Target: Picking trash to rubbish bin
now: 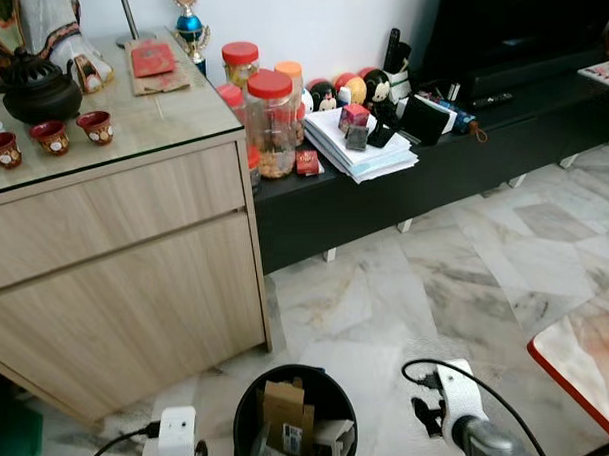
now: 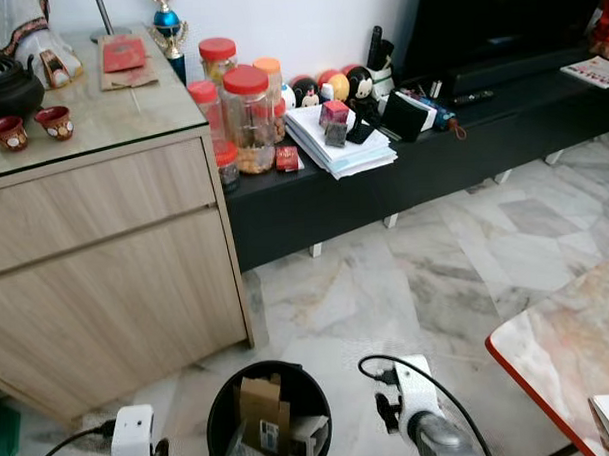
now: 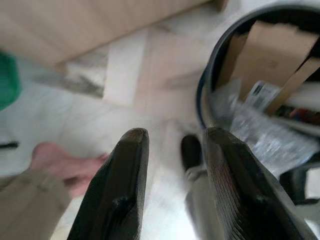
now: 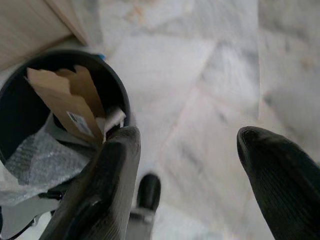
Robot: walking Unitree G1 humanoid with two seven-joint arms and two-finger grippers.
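Black rubbish bin (image 1: 335,387) holds cardboard boxes (image 1: 287,414) and bubble wrap (image 4: 35,160).

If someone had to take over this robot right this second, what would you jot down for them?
Left gripper: open, holding nothing, low beside the bin.
Right gripper: fingers spread wide, holding nothing, on the bin's other side.
Bin: black, on the marble floor in front of the wooden cabinet, between the two arms.
Done: a cardboard box, bubble wrap and a small white carton already lie inside.
Left: no loose trash shows on the floor here; look elsewhere for more.
Note: a person's bare foot is near the left gripper.
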